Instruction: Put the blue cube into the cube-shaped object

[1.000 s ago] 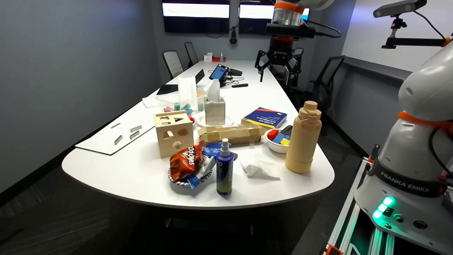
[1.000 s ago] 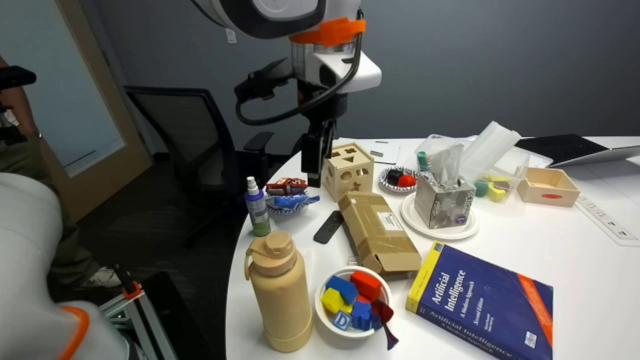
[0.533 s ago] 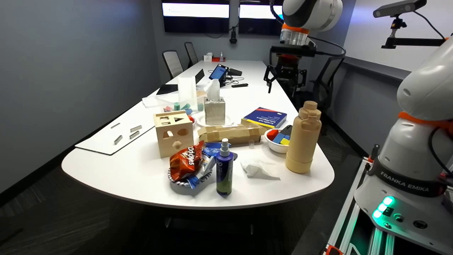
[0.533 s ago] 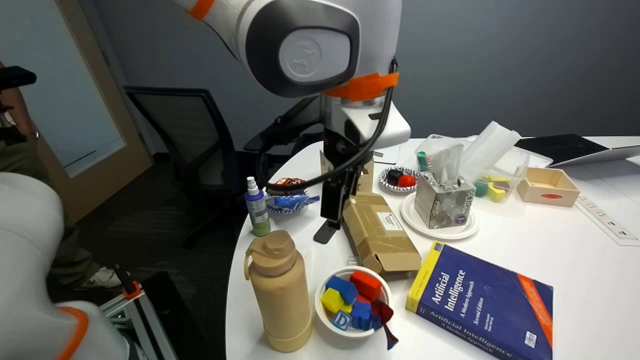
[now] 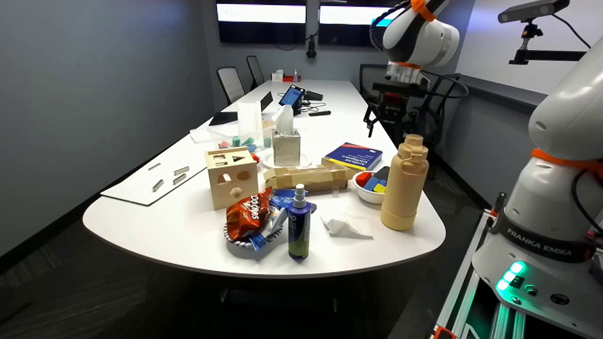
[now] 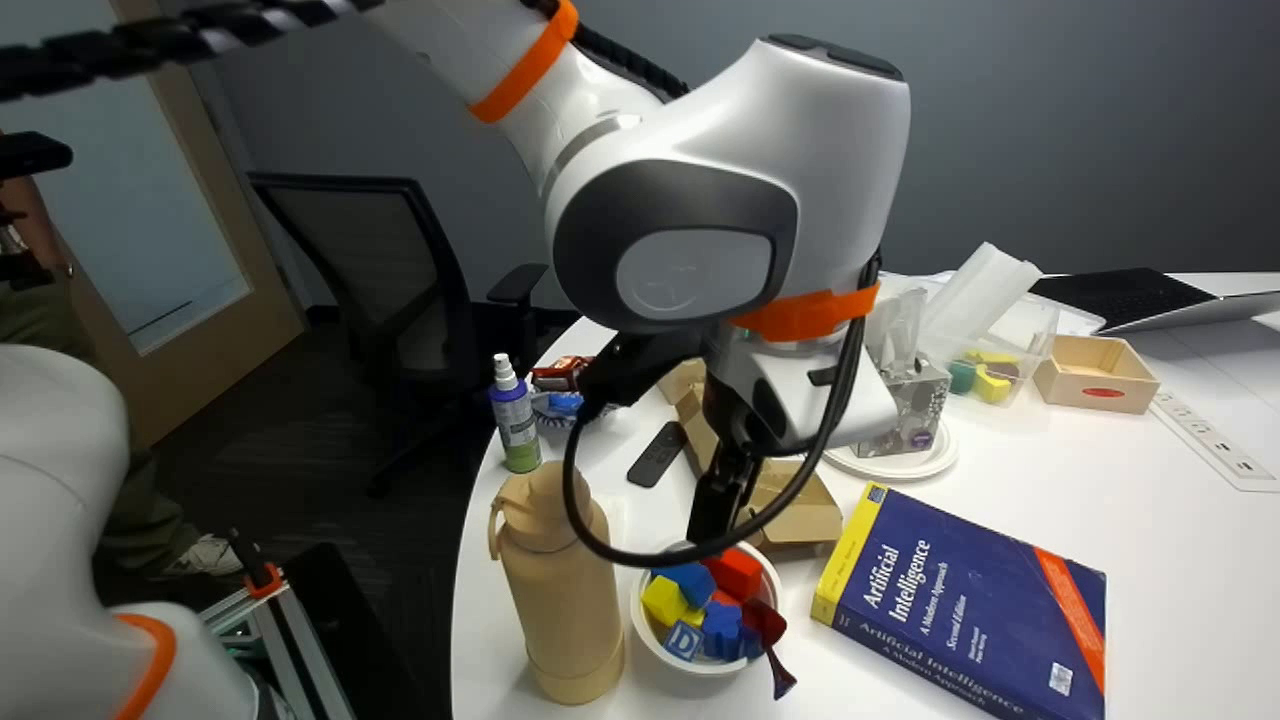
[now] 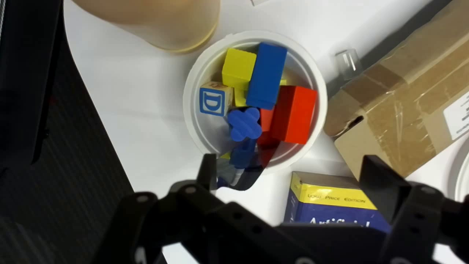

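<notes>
Two black fingers [image 7: 208, 172] of your gripper [image 7: 291, 174] stand wide apart, released, and hang above the white tabletop [image 5: 174, 230]. In the wrist view you see a blue rectangular block [image 7: 266, 75] and a D-lettered alphabet cube [image 7: 215, 99] lying among other blocks [image 7: 295, 115] in the white bowl [image 7: 189, 101]; which one your task means, you cannot tell. Your wooden shape-sorting box [image 5: 234, 182] stands upright on the tabletop, well apart from the bowl, in an exterior view.

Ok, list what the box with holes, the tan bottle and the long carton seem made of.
Box with holes: probably bare wood, from pale, matte faces. Tan bottle: coated metal or plastic, unclear; even colour, soft sheen. Long carton: cardboard, dull brown, with a creased, folded end.
</notes>
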`<action>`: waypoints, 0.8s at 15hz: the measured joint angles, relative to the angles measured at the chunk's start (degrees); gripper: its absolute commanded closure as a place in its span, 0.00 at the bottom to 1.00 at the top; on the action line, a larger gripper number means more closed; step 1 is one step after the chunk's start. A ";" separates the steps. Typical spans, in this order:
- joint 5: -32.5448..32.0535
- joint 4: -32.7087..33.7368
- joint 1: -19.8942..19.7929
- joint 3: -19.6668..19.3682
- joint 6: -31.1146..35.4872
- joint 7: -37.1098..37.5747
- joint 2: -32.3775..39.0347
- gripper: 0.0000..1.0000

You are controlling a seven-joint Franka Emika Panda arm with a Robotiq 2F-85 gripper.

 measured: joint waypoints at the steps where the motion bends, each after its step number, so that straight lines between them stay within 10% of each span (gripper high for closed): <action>1: 0.70 -0.01 0.00 -0.60 0.24 -0.73 0.93 0.00; 12: 15.77 -1.40 0.27 -2.55 5.66 -10.78 9.21 0.00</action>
